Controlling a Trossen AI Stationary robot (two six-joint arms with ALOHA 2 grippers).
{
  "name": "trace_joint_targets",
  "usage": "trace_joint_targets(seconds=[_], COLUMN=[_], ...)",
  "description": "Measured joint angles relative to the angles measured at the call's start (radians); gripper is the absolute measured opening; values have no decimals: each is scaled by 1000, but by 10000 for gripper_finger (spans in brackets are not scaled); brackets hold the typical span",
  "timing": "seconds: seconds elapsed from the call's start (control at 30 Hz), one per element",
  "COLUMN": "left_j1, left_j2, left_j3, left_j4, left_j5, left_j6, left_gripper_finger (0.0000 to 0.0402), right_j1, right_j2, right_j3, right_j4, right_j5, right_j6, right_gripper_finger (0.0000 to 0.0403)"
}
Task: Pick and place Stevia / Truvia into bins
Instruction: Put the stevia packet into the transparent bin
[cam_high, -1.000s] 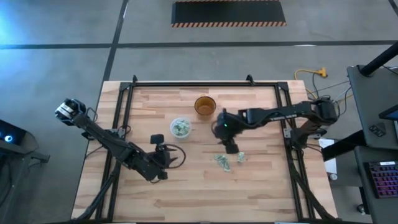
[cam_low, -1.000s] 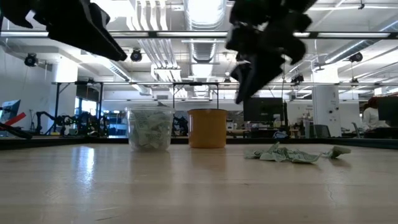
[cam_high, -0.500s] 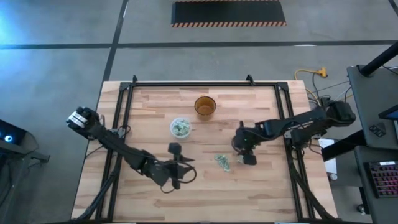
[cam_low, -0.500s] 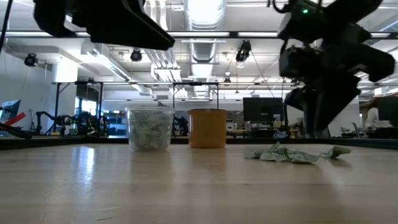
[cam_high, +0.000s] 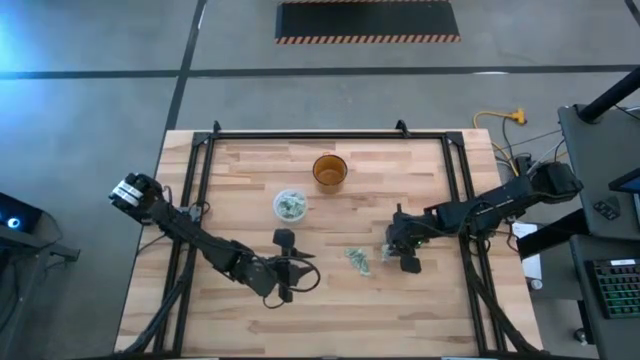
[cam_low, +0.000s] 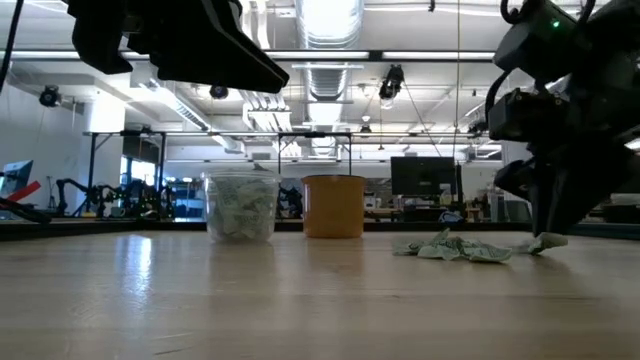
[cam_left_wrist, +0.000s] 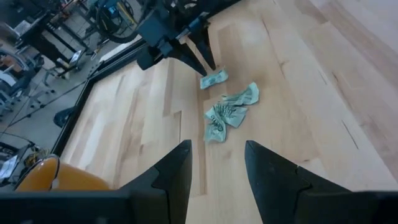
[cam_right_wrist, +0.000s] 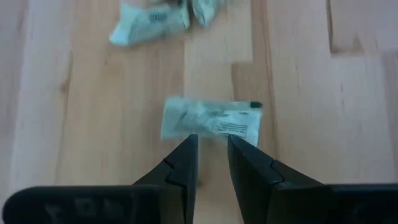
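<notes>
Several pale green sachets lie in a small pile on the wooden table. A single sachet lies flat just to the pile's right. My right gripper points down at this sachet, narrowly open. My left gripper is open and hovers left of the pile. The translucent cup holds sachets, and the amber cup stands beyond it. My right gripper comes from above, pointing down, with its fingertips at one long edge of the single sachet. I cannot tell whether they touch it. The sachet lies flat on the table.
A black metal frame borders the table's left, far and right sides. Bare wood stretches along the near edge and the far right corner. The low view shows a workshop room behind the table.
My right gripper has moved from the table's middle, near the amber cup, toward the right and near edges and come down over the single sachet. My left gripper has moved toward the table's right, closer to the pile. The sachets and cups have stayed put.
</notes>
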Motion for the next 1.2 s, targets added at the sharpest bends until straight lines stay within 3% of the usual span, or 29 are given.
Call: trace_joint_targets(seconds=[0.23,0.5,1.0,1.2], left_j1=[0,0,2,24], left_j2=[0,-1,-2,9], left_j3=[0,0,-6,-19], left_j4=[-3,-10,-91,-90], left_j5=[0,-1,2,13], left_j6=[-1,-1,-76,-103], left_gripper_finger=[132,132,132,132], right_j1=[0,-2,-10,-10], right_j2=[58,237,482,454], right_j3=[-13,55,387,447], right_j4=[132,274,298,113], right_j5=[7,8,75,114], right_j6=[-52,-173,-446,-431], right_gripper_finger=[72,77,69,61])
